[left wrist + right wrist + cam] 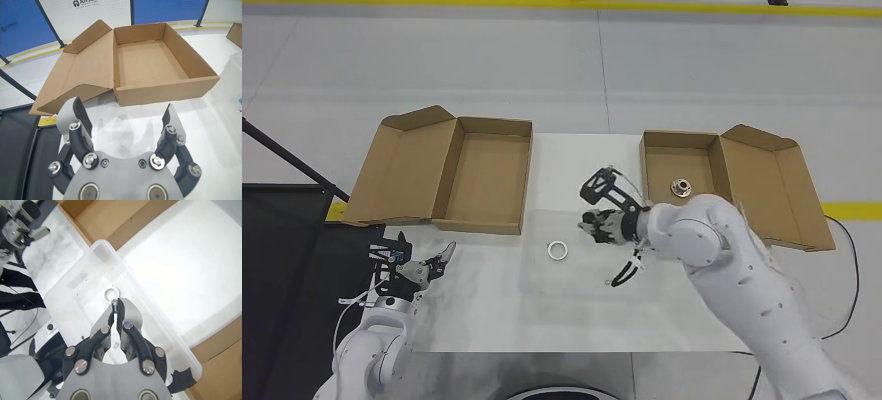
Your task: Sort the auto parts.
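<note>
Small silver threaded bolt (114, 304) pinched at tips of right hand (115, 308), nearly closed, long axis along fingers. Flat silver metal ring (111, 294) just beyond, lying in clear plastic tray (121, 260) (right arm nearer). Left hand (122, 110) wide open, holding nothing, near brown cardboard box (166, 91).

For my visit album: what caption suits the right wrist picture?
Right claw pinching a small bolt over a clear plastic bin holding a metal ring.
</note>
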`<action>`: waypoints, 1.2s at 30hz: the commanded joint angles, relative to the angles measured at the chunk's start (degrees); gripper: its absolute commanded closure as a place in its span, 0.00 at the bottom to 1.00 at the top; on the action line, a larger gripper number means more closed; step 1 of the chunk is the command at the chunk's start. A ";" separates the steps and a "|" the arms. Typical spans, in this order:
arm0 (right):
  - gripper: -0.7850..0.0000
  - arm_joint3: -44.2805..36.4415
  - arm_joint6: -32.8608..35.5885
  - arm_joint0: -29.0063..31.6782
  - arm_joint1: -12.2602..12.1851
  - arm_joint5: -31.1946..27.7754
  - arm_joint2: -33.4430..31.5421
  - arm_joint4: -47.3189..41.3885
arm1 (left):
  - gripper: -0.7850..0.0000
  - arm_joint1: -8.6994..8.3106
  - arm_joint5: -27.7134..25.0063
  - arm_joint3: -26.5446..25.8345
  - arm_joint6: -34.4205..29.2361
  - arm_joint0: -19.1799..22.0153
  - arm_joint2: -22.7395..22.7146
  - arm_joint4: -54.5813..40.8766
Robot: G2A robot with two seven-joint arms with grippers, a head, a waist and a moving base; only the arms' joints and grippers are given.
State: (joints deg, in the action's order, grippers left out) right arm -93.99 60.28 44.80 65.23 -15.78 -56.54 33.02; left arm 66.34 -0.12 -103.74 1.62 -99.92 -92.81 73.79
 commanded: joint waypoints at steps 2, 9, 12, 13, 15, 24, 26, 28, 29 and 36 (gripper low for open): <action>1.00 -0.38 -3.89 3.16 -0.79 -2.90 -4.55 -3.83 | 0.00 0.00 0.00 0.00 0.00 0.00 0.00 0.00; 1.00 0.57 -10.45 7.74 -1.81 -8.28 -10.78 -10.52 | 0.00 0.00 0.00 0.00 0.00 0.00 0.00 0.00; 1.00 0.96 -11.99 8.63 -2.19 -10.54 -12.92 -12.37 | 0.00 0.00 0.00 0.00 0.00 0.00 0.00 0.00; 1.00 0.82 -12.24 8.83 -2.31 -10.96 -13.48 -12.58 | 0.00 0.00 0.00 0.00 0.00 0.00 0.00 0.00; 1.00 0.25 -12.92 9.28 -2.54 -11.49 -14.70 -13.02 | 0.00 0.00 0.00 0.00 0.00 0.00 0.00 0.00; 1.00 -5.35 -14.20 12.04 -3.66 -10.96 -19.99 -12.97 | 0.00 0.00 0.00 0.00 0.00 0.00 0.00 0.00; 1.00 -6.57 -14.20 12.61 -3.89 -10.94 -20.92 -12.55 | 0.00 0.00 0.00 0.00 0.00 0.00 0.00 0.00; 1.00 -7.55 -14.08 13.10 -4.10 -10.73 -21.69 -11.93 | 0.00 0.00 0.00 0.00 0.00 0.00 0.00 0.00; 1.00 -7.99 -13.95 13.29 -4.21 -10.39 -22.01 -11.38 | 0.00 0.00 0.00 0.00 0.00 0.00 0.00 0.00; 1.00 -10.04 -13.83 14.48 -4.79 -7.57 -23.96 -7.92 | 0.00 0.00 0.00 0.00 0.00 0.00 0.00 0.00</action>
State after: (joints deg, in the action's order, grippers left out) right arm -103.82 46.34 59.14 60.52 -24.07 -80.22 24.42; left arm 66.34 -0.12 -103.74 1.62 -99.92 -92.81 73.79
